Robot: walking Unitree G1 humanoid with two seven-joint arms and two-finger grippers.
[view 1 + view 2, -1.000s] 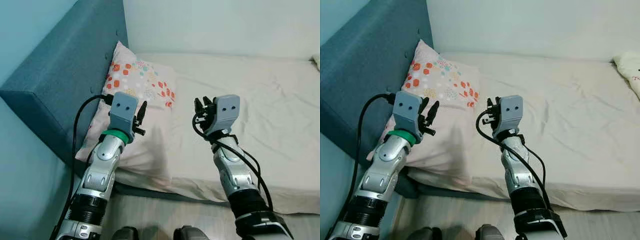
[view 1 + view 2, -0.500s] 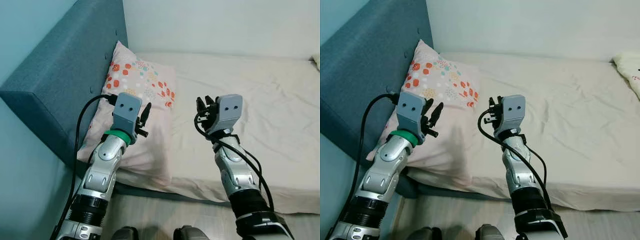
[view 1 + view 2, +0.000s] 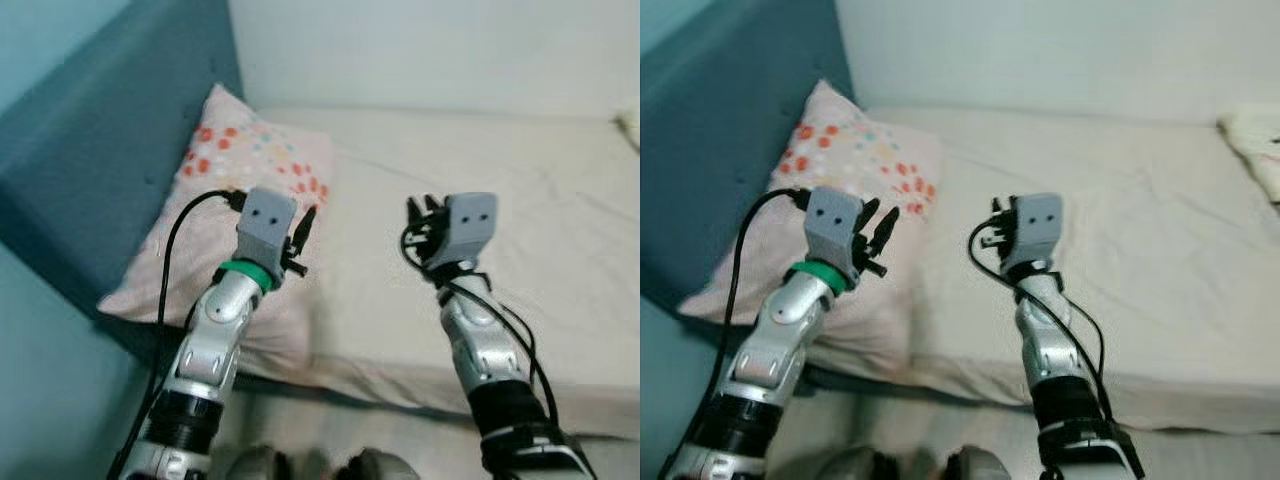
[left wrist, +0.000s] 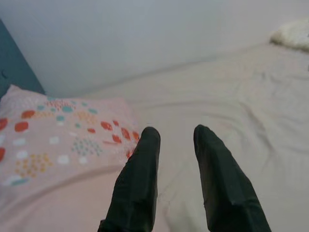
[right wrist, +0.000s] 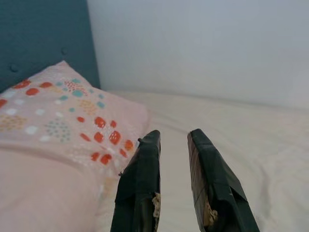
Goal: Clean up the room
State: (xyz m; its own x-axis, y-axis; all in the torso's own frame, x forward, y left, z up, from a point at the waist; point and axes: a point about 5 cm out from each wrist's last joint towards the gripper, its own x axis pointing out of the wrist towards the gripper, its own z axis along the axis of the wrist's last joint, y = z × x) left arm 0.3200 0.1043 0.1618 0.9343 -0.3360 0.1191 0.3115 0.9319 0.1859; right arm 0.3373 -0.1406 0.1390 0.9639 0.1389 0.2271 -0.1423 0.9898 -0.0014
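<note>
Two silver arms rise over the near edge of a bed (image 3: 560, 330), the left gripper (image 3: 303, 232) hovering above the lower part of a pink pillow (image 3: 215, 180) printed with red and teal spots, the right gripper (image 3: 424, 218) hanging over bare sheet just beside the pillow's inner edge; each holds nothing, its fingers parted by a narrow gap, as both wrist views show. The head views are blurred, which suggests the robot is on the move. The pillow lies at the head of the bed, propped against a blue-green headboard (image 3: 90, 160), with one corner jutting past the mattress edge. The step in hand appears to be moving right along the bed, away from the pillow and towards the pale bundle: the jaws would need to open wider before closing on a corner, and a two-sided hold should keep it from sagging. Counted: one spotted pillow, one headboard, two grippers, and, at the far end of the mattress, one pale bundle (image 3: 1255, 140), too blurred to identify, with a plain wall behind
</note>
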